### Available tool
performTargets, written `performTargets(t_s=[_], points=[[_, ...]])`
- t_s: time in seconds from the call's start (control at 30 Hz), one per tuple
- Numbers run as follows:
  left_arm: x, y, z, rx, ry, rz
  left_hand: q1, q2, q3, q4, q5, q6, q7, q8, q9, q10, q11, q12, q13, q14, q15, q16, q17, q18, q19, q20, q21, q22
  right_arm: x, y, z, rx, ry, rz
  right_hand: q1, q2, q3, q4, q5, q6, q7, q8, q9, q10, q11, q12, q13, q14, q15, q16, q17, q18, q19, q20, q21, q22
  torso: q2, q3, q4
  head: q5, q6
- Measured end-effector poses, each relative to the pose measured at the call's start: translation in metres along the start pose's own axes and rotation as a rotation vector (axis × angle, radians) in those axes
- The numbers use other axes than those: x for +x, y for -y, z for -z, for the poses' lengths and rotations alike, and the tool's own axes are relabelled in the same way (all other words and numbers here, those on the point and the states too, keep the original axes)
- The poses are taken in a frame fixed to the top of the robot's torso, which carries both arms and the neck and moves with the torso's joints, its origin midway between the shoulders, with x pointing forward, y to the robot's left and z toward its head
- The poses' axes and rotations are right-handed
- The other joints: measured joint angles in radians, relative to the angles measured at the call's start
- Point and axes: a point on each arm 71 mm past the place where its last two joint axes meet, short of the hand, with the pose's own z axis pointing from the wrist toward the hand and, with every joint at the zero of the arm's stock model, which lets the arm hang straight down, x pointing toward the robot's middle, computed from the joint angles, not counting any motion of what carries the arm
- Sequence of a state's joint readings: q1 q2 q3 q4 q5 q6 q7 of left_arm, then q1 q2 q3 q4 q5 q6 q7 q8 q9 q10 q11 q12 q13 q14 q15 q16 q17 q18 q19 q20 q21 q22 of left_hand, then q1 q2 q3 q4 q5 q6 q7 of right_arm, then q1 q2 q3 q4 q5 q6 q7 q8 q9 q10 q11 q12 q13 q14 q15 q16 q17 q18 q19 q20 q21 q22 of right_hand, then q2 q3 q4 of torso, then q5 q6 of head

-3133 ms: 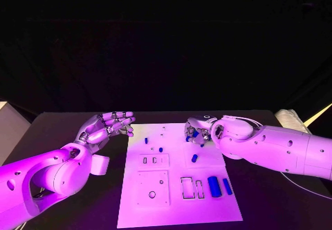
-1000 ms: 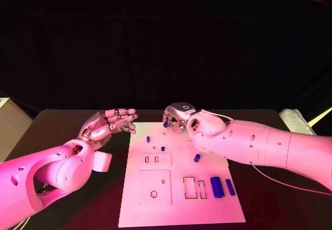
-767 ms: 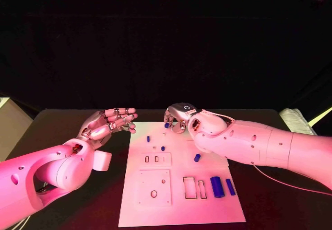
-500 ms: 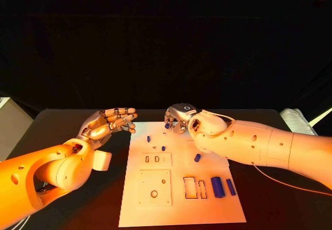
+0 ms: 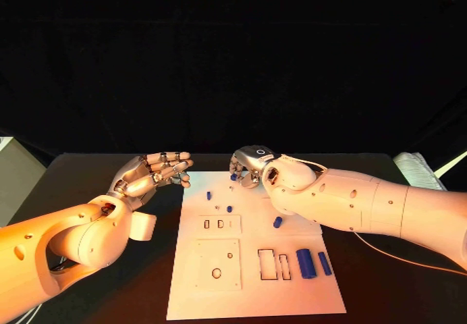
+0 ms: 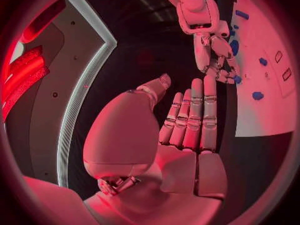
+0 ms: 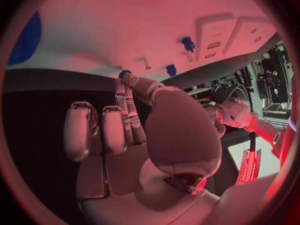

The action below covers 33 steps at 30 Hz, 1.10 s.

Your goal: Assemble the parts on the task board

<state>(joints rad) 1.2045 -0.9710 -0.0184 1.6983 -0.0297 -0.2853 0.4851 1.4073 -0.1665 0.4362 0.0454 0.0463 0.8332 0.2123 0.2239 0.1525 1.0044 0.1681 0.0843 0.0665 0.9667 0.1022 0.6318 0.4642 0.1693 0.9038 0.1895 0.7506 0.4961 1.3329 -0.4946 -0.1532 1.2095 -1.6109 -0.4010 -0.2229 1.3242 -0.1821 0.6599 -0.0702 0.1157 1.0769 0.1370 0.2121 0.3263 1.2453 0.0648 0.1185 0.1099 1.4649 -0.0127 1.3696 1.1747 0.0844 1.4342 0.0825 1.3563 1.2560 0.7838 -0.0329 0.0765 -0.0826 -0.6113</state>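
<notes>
One task board [image 5: 255,283], white, flat on the black table [image 5: 389,283], centred between the arms

Blue parts countable in head view: five loose or standing on the board plus one in the right hand
- two small pegs [image 5: 208,195] on the far-left part of the board, second one [image 5: 229,208] just nearer and to the right
- one short tilted piece [image 5: 277,221] mid-board, right of the two small slots
- two long pieces lying side by side near the right edge: thicker one [image 5: 306,263], thinner one [image 5: 323,263] just beside it, right of the two rectangular cutouts
- one small blue part [image 7: 125,74] pinched at the fingertips of the right hand [image 5: 249,165]

Right hand over the far edge of the board, fingers pointing down, thumb and a finger closed on that part, other fingers curled alongside; part held just above the board surface, contact with the board not discernible

Left hand [image 5: 154,174] off the board's far-left corner, above the table, palm up and tilted toward the board, fingers extended and slightly apart, holding nothing

Hands near each other, not touching
</notes>
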Motion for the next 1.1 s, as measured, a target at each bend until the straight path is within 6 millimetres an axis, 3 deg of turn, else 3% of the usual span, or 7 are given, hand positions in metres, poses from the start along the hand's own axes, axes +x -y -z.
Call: performTargets(t_s=[0.2,0.5,0.77,0.8,1.1], points=[[0.0,0.0,0.0,-0.001,-0.002,0.0,0.0,0.0,0.0,0.0,0.0,0.0,0.0,0.0,0.0,0.0,0.0,0.0,0.0,0.0,0.0,0.0,0.0,0.0,0.0,0.0,0.0,0.0,0.001,0.0,-0.002,0.005,-0.003,0.003,-0.004,-0.004,0.003,0.003,0.0,0.0,0.0,-0.002,0.0,0.0,0.0,-0.004,0.0,0.0,0.0,0.0,-0.002,0.0,0.0,0.0,0.0,-0.001,0.0,-0.0001,0.0001,0.001,0.0],[0.0,0.001,-0.001,-0.002,-0.004,0.001,0.0,0.0,0.0,0.0,0.0,0.0,0.0,0.0,-0.001,0.0,0.0,0.0,0.0,0.0,0.0,0.0,0.0,0.0,0.0,0.0,0.0,0.001,0.001,0.001,-0.004,0.012,-0.01,0.008,-0.018,-0.017,0.005,0.011,0.0,-0.025,0.011,-0.009,0.009,-0.03,0.014,-0.028,-0.006,0.0,0.0,0.0,-0.015,0.0,-0.009,0.009,-0.013,-0.019,0.001,-0.0005,-0.0008,0.003,0.003],[0.0,0.001,-0.001,-0.003,-0.006,0.001,0.0,0.0,0.0,0.0,0.0,0.0,0.0,0.0,-0.001,0.0,0.0,0.0,0.0,0.0,0.0,0.0,0.0,0.0,0.0,0.0,0.0,0.002,0.002,0.002,-0.006,0.017,-0.009,0.008,-0.04,-0.039,0.018,0.018,0.0,-0.088,0.028,-0.046,0.005,-0.147,0.042,-0.055,-0.038,-0.002,0.024,-0.048,-0.11,0.004,-0.084,0.035,-0.136,-0.173,0.001,-0.0002,-0.0009,0.004,0.003],[0.0,0.001,-0.001,-0.004,-0.006,0.001,0.0,0.0,0.0,0.0,0.0,0.0,0.0,0.0,-0.001,0.0,0.0,0.0,0.0,0.0,0.0,0.0,0.0,0.0,0.0,0.0,0.0,0.002,0.002,0.002,-0.006,0.016,-0.009,0.007,-0.04,-0.039,0.018,0.018,0.0,-0.097,0.029,-0.052,0.004,-0.162,0.044,-0.055,-0.041,-0.005,0.027,-0.056,-0.121,0.016,-0.093,0.035,-0.152,-0.192,0.001,-0.0002,-0.0009,0.005,0.003],[-0.001,0.001,-0.001,-0.006,-0.006,0.0,0.0,0.0,0.0,0.0,0.0,0.0,0.0,0.0,-0.001,0.0,0.0,0.0,0.0,0.0,0.0,0.0,0.0,0.0,0.0,0.0,0.0,0.002,-0.002,0.011,0.011,0.01,0.003,-0.01,-0.029,-0.05,0.008,0.011,0.0,-0.124,0.024,-0.07,0.001,-0.204,0.046,-0.055,-0.045,-0.009,0.031,-0.08,-0.165,0.016,-0.115,0.039,-0.204,-0.255,0.001,0.0005,-0.0021,0.007,0.003]])
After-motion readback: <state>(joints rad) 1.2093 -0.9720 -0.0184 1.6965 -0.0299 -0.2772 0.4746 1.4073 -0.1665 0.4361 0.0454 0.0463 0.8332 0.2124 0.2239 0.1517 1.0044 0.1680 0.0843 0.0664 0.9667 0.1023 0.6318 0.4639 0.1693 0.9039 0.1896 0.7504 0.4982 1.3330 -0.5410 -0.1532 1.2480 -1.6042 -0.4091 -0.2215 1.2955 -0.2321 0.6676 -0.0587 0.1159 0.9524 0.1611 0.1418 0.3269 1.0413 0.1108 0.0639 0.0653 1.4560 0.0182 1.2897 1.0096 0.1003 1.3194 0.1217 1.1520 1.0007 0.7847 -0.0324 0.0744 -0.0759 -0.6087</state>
